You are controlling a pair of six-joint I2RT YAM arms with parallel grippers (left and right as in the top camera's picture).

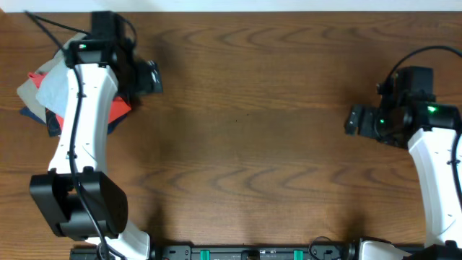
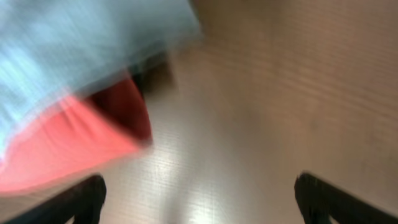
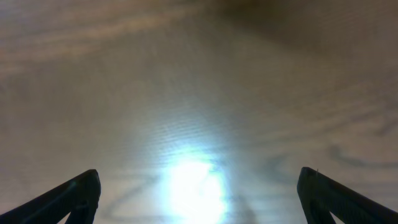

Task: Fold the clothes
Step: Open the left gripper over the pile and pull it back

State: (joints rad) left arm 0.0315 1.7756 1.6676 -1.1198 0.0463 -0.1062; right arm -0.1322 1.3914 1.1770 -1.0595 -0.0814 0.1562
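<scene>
A pile of clothes [image 1: 43, 90] lies at the table's far left: a light blue piece on top, red and dark blue ones under it. My left gripper [image 1: 151, 76] is open and empty, just right of the pile. In the left wrist view the light blue cloth [image 2: 74, 56] and the red cloth [image 2: 74, 143] fill the upper left, blurred, with my open left fingers [image 2: 199, 199] over bare wood. My right gripper [image 1: 354, 119] is open and empty at the right side, over bare table [image 3: 199, 193].
The brown wooden table [image 1: 245, 130] spans the whole overhead view. The left arm's white link [image 1: 83, 123] crosses over the pile's right edge. A lamp glare [image 3: 189, 186] shows on the wood under the right gripper.
</scene>
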